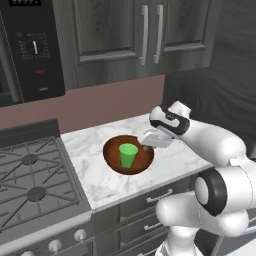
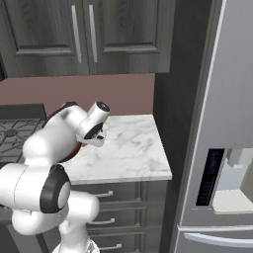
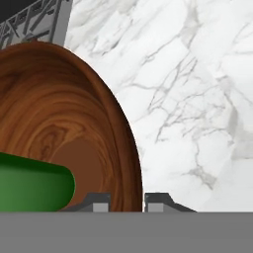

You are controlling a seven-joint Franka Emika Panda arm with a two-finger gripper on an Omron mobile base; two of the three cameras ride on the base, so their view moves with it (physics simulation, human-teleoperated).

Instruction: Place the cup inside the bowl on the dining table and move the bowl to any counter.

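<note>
**A:** How far along does this look?

**B:** Nearly finished, I'd judge. The cup (image 1: 128, 155) stands upright inside the bowl (image 1: 115, 161), and the bowl hangs just above the desk (image 1: 100, 182), the short marble counter with dark drawer fronts. Only the cup half of the task looks met; what's left is lowering the bowl onto the counter, letting go and backing away.

**A:** Has the end effector (image 3: 127, 202) let go?

**B:** Not so far as I can see. In the hand view its two tips sit one on each side of the bowl's rim, inner tip inside the bowl, outer tip over the marble, close against the wood. I'd call it clenched on the rim, though actual contact is hard to confirm.

**A:** Where on the bowl?

**B:** In the left base view, at about 2 o'clock on the rim. The cup is near the bowl's centre.

**A:** And the room?

**B:** White marble with grey veins. A black gas stove (image 1: 30, 175) adjoins it at 9 o'clock, dark wall cabinets (image 1: 145, 35) hang at 12, and a steel fridge (image 2: 222, 123) stands at 3 o'clock in the right base view.
</note>
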